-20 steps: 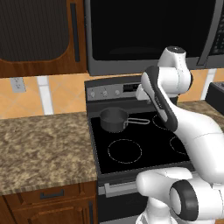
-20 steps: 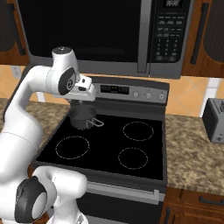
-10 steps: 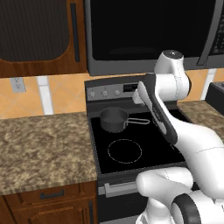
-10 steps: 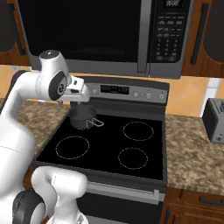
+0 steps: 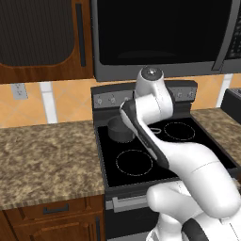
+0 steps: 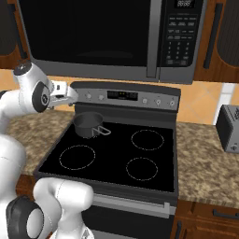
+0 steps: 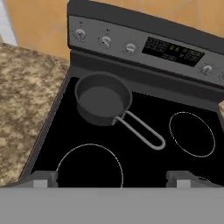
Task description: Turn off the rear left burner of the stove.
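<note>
The stove [image 6: 112, 156] has a black glass top with white rings and a raised back panel. A row of small silver knobs [image 7: 105, 40] sits at the panel's left end. A dark grey saucepan [image 7: 103, 103] stands at the rear left, its handle pointing toward the middle, and it hides the rear left burner. The same saucepan [image 6: 87, 123] shows at the back left of the glass. My gripper [image 6: 70, 97] hovers off the panel's left end, apart from the knobs. Its open fingertips [image 7: 41, 178] stand wide with nothing between them.
A big black microwave [image 6: 93, 37] hangs over the stove, close above my hand. Granite counters flank the stove on the left [image 5: 47, 155] and the right [image 6: 205, 163]. A grey toaster [image 6: 228, 128] stands on the right counter.
The gripper has opened from shut. My hand has drawn back leftward from the knob panel, and the arm has swung with it.
</note>
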